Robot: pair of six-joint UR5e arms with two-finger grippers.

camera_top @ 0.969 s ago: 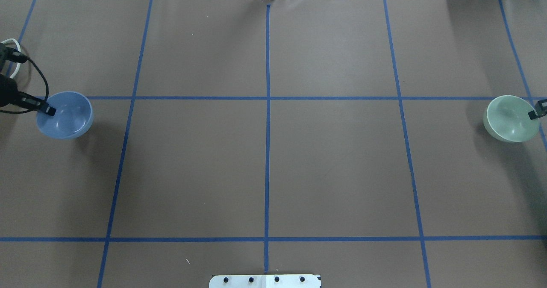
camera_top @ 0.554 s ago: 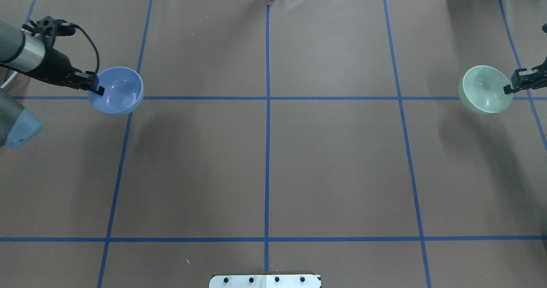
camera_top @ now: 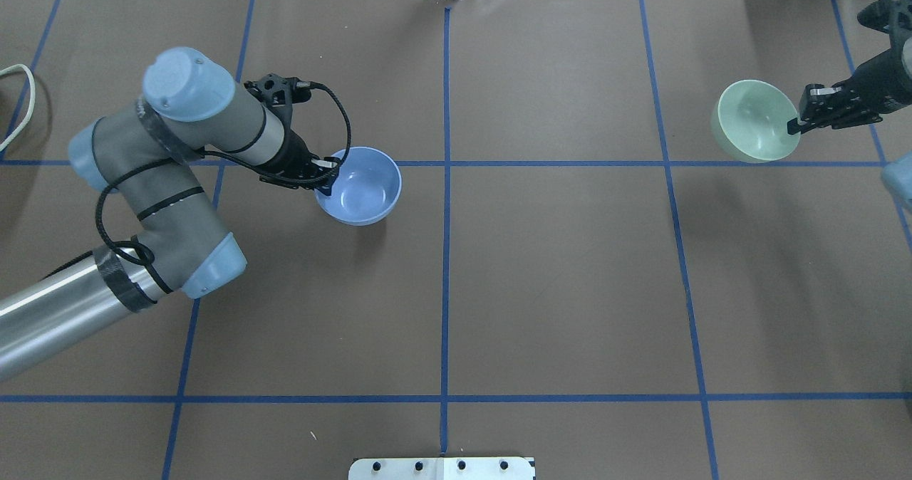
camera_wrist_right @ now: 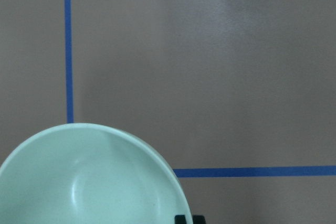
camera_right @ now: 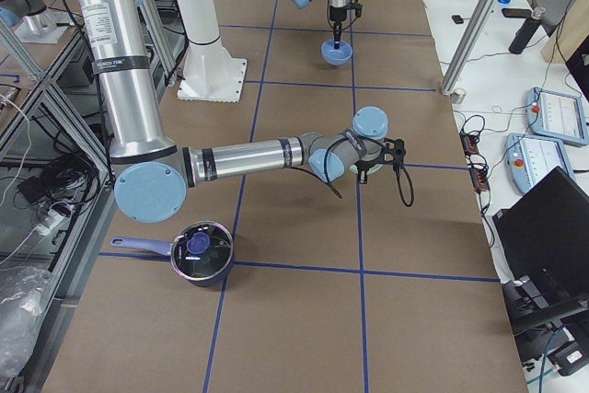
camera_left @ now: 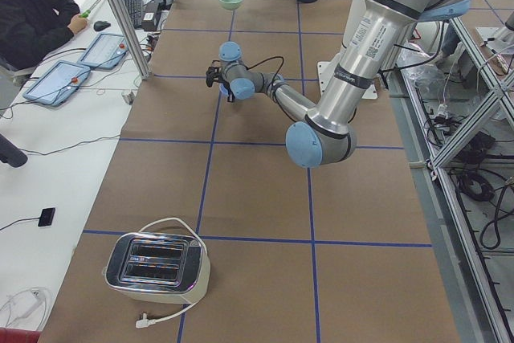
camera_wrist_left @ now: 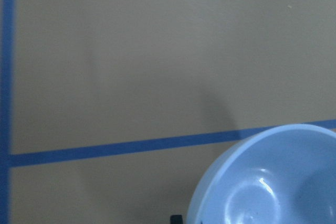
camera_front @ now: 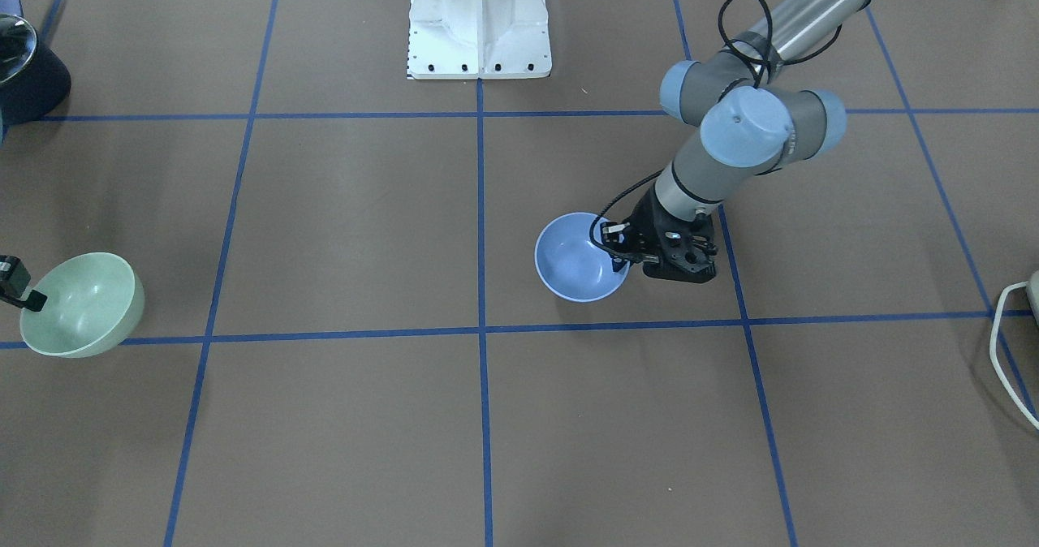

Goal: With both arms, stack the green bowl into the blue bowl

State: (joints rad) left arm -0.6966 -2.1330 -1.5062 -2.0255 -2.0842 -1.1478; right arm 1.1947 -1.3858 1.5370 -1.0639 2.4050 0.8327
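My left hand [camera_top: 325, 183] is pinched on the near rim of the blue bowl [camera_top: 361, 186], one finger inside the wall and one outside. The bowl hangs upright and clear of the surface [camera_top: 556, 280], its shadow thrown apart from it. It sits in the left half, just short of the centre tape line [camera_top: 445, 252], with its far rim over the cross line in the overhead view. Its inside shows bare glaze and a few highlights. My right hand [camera_top: 795, 125] is pinched the same way on the outer rim of the green bowl [camera_top: 749, 120]. That bowl is tilted a little, also off the surface, and lies far out in the right half, just beyond the right-hand tape line. Its inside is bare glaze too. The two bowls are well apart, with only brown surface and blue tape between them. At the edges, the white pedestal [camera_front: 479, 19] stands at the near middle, a toaster [camera_left: 157, 263] at my left end, and a lidded pot [camera_right: 202, 254] at my right end.
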